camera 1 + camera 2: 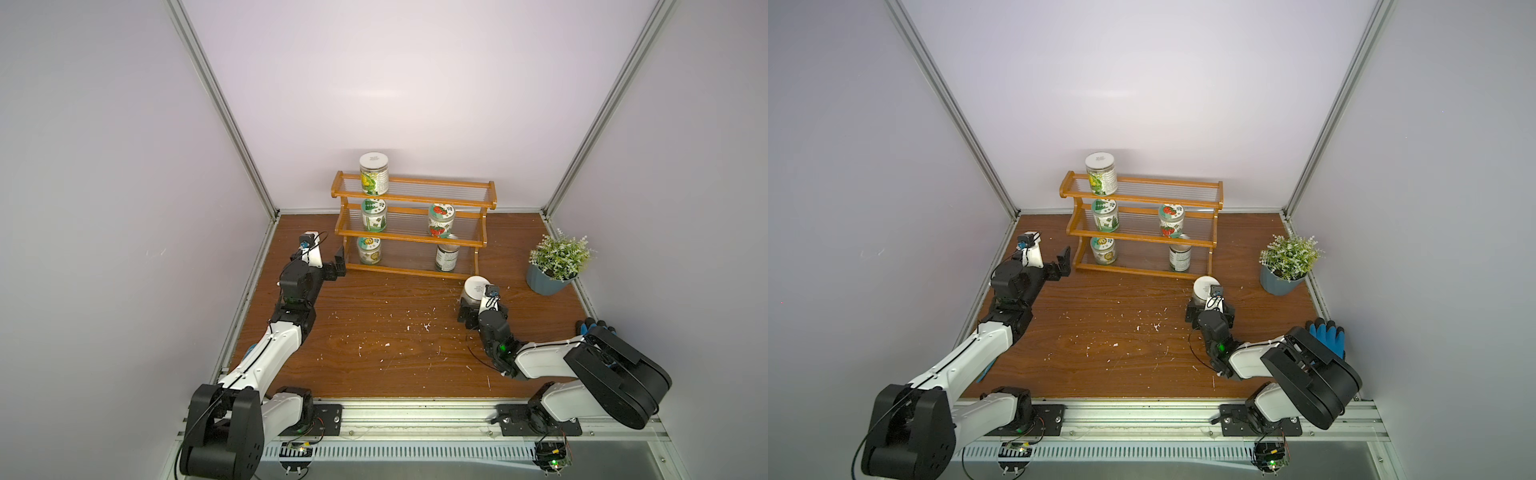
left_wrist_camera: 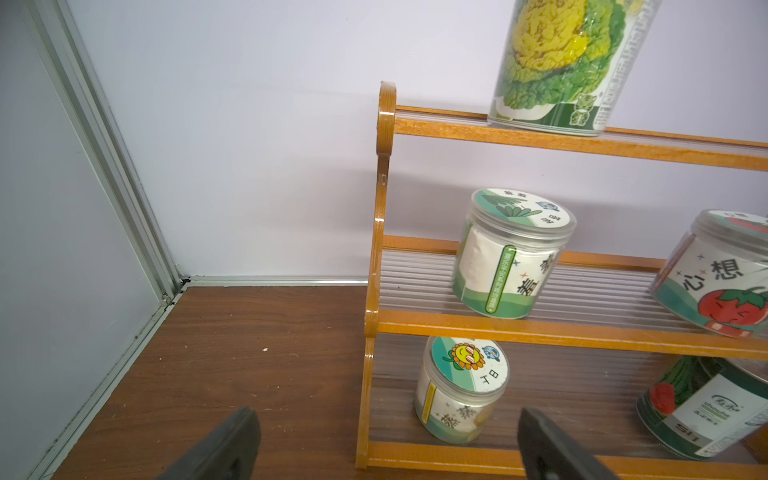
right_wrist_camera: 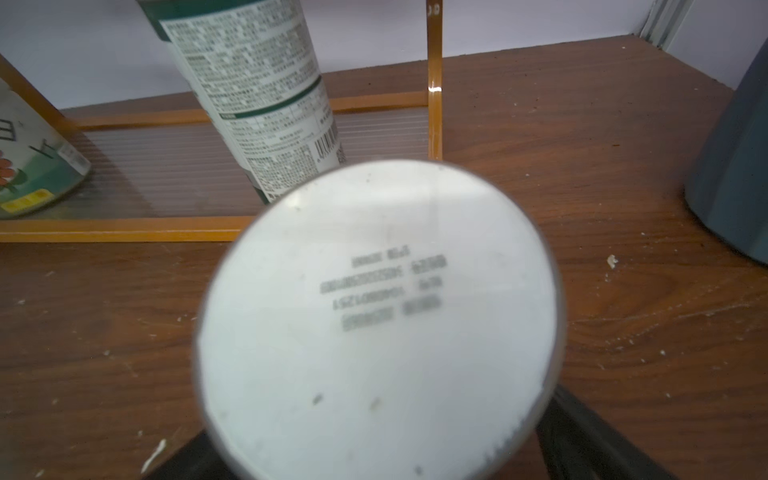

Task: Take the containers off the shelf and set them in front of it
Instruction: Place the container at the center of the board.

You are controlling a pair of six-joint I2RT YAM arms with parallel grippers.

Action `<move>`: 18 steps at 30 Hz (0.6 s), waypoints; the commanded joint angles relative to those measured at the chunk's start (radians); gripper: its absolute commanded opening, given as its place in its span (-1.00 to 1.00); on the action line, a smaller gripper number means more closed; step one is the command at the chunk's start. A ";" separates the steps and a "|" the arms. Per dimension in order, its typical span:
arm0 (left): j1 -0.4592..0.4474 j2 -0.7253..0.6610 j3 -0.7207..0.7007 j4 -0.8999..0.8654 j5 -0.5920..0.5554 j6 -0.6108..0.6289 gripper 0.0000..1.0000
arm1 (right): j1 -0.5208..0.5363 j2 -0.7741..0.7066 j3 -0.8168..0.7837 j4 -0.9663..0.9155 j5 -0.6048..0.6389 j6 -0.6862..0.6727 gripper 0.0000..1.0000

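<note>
Five shelved containers; white-topped container before shelf

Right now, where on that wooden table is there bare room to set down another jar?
The widest bare patch of table lies before the shelf, between the left gripper and the right gripper. A narrower strip separates the shelf from the plant pot. It is crowded by the right gripper, around the white-lidded jar, and at the shelf's left end.

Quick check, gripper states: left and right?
Left gripper: open, empty.
Right gripper: jaws around the white-lidded jar; whether it grips cannot be told.
</note>
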 commanded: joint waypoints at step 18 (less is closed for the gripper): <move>-0.007 -0.032 -0.019 0.026 0.001 -0.003 0.99 | 0.053 -0.164 0.055 -0.181 0.178 0.007 0.98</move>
